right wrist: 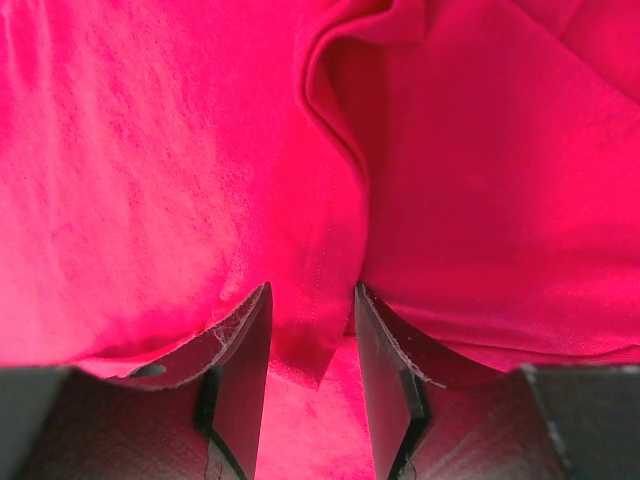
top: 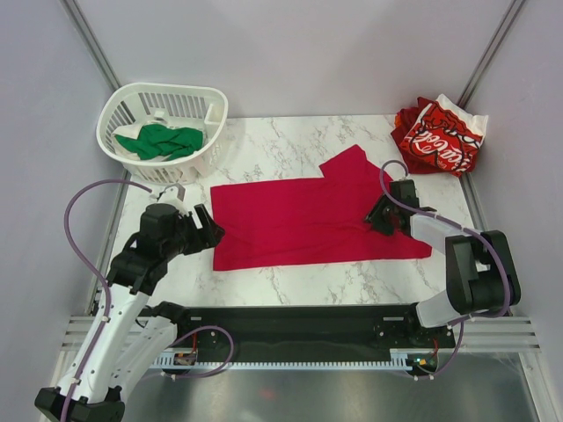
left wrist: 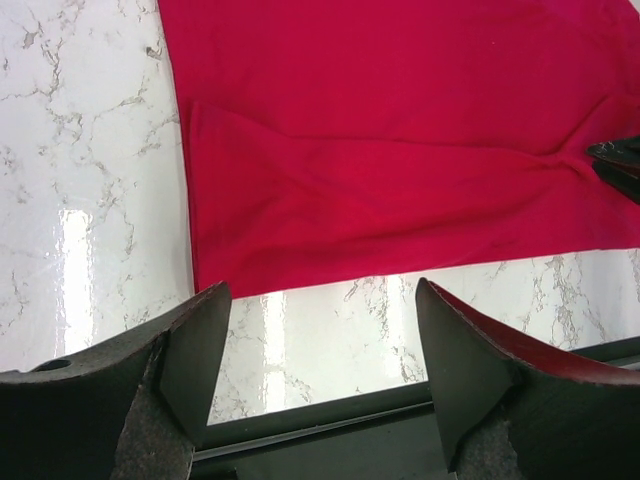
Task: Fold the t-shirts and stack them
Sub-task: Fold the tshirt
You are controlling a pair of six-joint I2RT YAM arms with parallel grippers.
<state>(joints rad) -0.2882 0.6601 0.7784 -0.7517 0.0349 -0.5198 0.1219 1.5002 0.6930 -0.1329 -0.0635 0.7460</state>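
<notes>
The plain crimson-red cloth t-shirt (top: 299, 220) is lying spread mid-counter (top: 290, 154), not visibly folded small. The right gripper (right wrist: 310, 300) is closing on a ridge of it. The left gripper (left wrist: 320, 290) is hovering wide open beside its opposite edge. The plain green t-shirt (top: 160, 141) is sitting in the white slatted plastic basket (top: 163, 88) and the red-and-white lettered t-shirt (top: 440, 136) is lying crumpled far right (both seemingly unfolded), so stacking is not yet starting.

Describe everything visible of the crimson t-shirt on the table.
The crimson t-shirt is plain soft cloth, apparently folded into a long band lying flat across the marble table, with one sleeve jutting from its far edge. It is slightly creased. The right gripper has its jaws closing on a ridge of it near the right end.
</notes>
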